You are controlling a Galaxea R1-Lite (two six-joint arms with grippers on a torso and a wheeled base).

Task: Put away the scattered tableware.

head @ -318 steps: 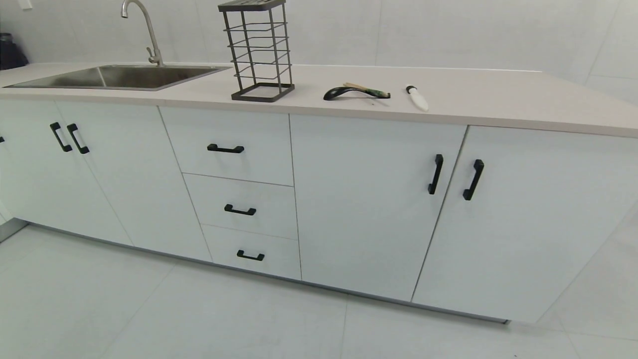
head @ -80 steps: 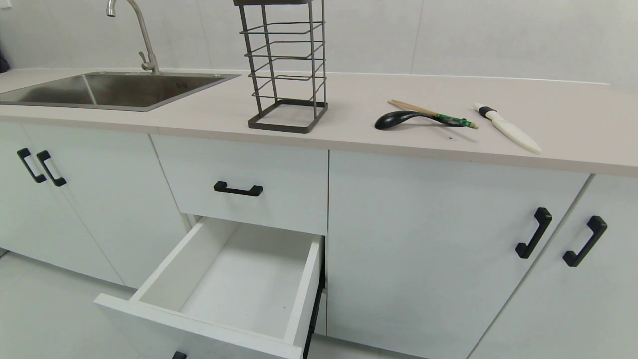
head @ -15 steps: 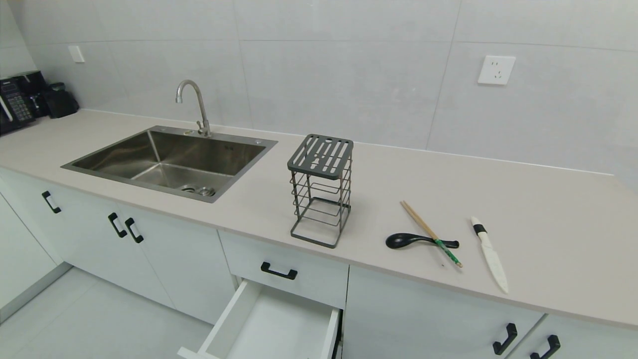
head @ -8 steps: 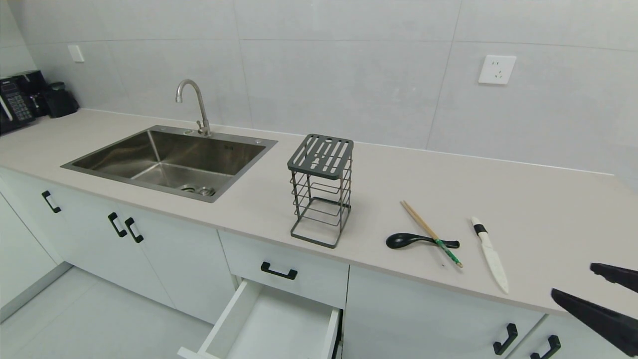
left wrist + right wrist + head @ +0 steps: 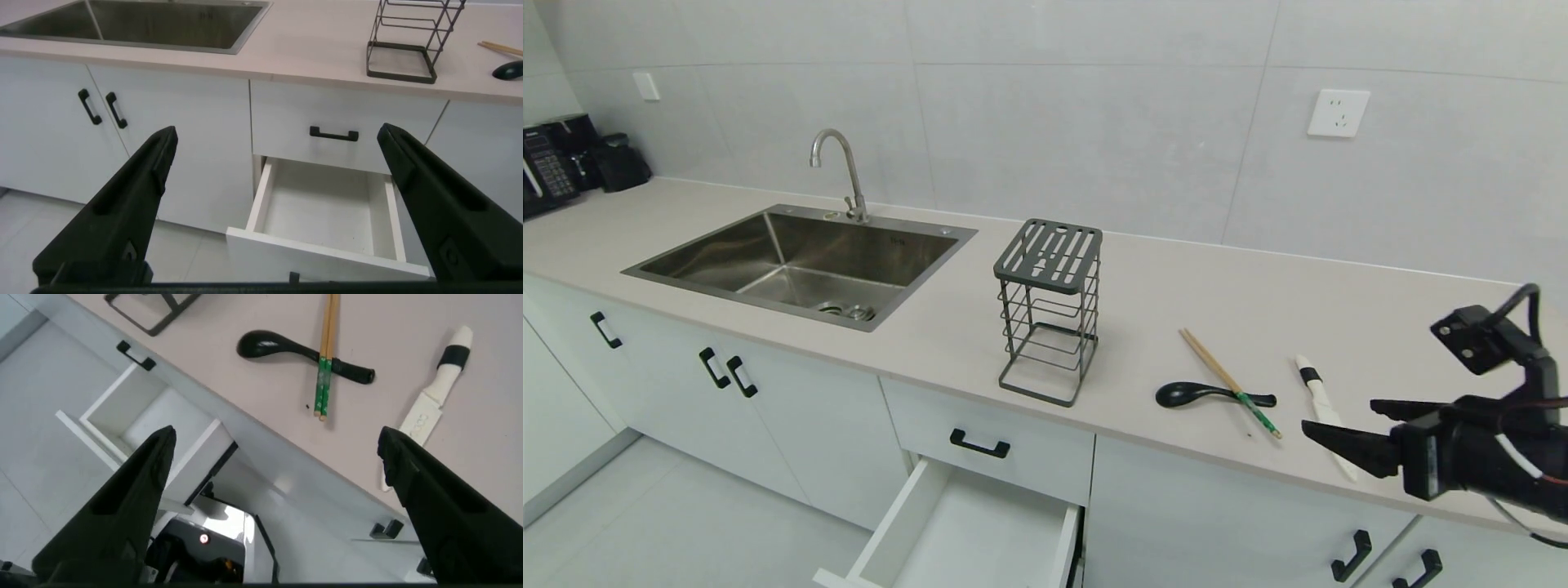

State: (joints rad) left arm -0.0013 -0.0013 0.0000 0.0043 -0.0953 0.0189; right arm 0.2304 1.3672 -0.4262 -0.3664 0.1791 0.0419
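We see the scattered tableware lying on the pale desk (image 5: 1258, 294), all of it to the right of the wire rack (image 5: 1049, 310). The black spoon (image 5: 1207, 395) rests with its bowl toward the rack and its handle pointing right. The wooden chopsticks (image 5: 1217, 367) lie as a pair across that handle, touching it, their green-banded ends toward the desk's front edge. Just to the right, apart from both, lies the white knife (image 5: 1315, 388), a black band round it near its far end and its other end close to the front edge.

Our right pincer (image 5: 1339, 418) hangs over the front edge of the desk at the knife's near end, and in the head view one of its fingers crosses in front of the knife there. Its jaws stand wide apart with nothing held between them. In the right wrist view the knife lies flat on the desk, with the spoon and chopsticks farther along.

Our left pincer (image 5: 276, 135) is at about the same height, facing the cabinet front, its jaws likewise spread wide and holding nothing. Beyond it we see the open drawer (image 5: 260, 196), white inside, pulled out beneath a closed drawer (image 5: 286, 110) that carries a black handle (image 5: 333, 133).

Left of the rack a steel sink (image 5: 925, 279) is set into the desk, with a curved faucet (image 5: 837, 167) behind it. Dark appliances (image 5: 560, 163) stand at the desk's far left end, and a wall socket (image 5: 1338, 113) sits on the tiled wall above the right part.
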